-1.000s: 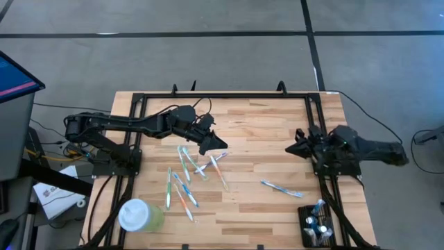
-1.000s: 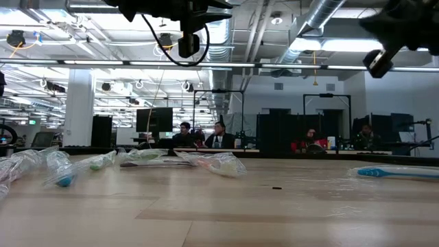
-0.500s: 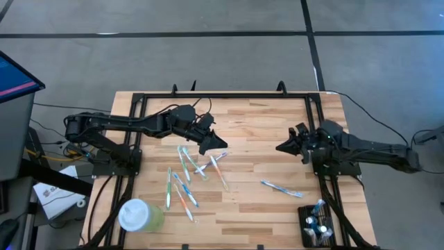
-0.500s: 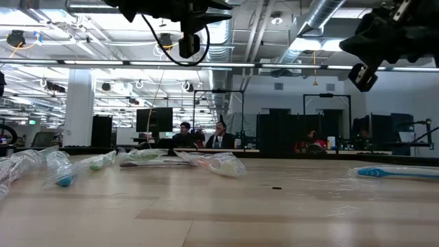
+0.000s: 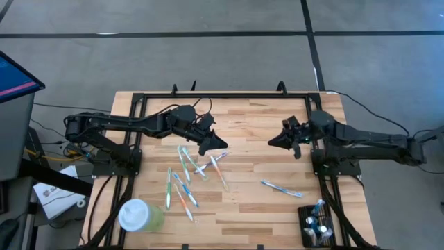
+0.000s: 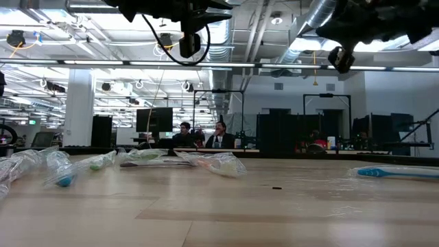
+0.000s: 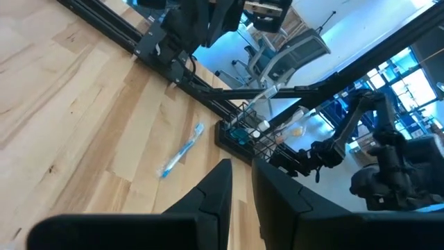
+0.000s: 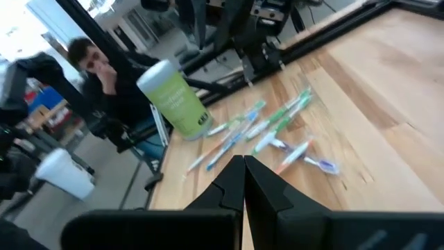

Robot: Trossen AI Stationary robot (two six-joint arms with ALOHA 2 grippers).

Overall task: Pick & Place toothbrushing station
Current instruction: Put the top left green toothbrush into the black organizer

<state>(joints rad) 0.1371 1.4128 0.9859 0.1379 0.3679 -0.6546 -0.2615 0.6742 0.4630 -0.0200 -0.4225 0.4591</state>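
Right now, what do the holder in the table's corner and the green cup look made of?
The toothbrushing station looks like black wire or slotted plastic; its open grid shows, finish unclear. The green cup looks like matte plastic or coated paper, pale green with a white lid.

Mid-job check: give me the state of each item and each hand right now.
left hand: nearly shut, holding nothing, above the table.
right hand: shut, empty, above the table.
toothbrushing station: upright at the table's corner, brushes in it.
green cup: upright, lid on.
wrapped toothbrushes: lying loose.
lone toothbrush: lying flat, apart.
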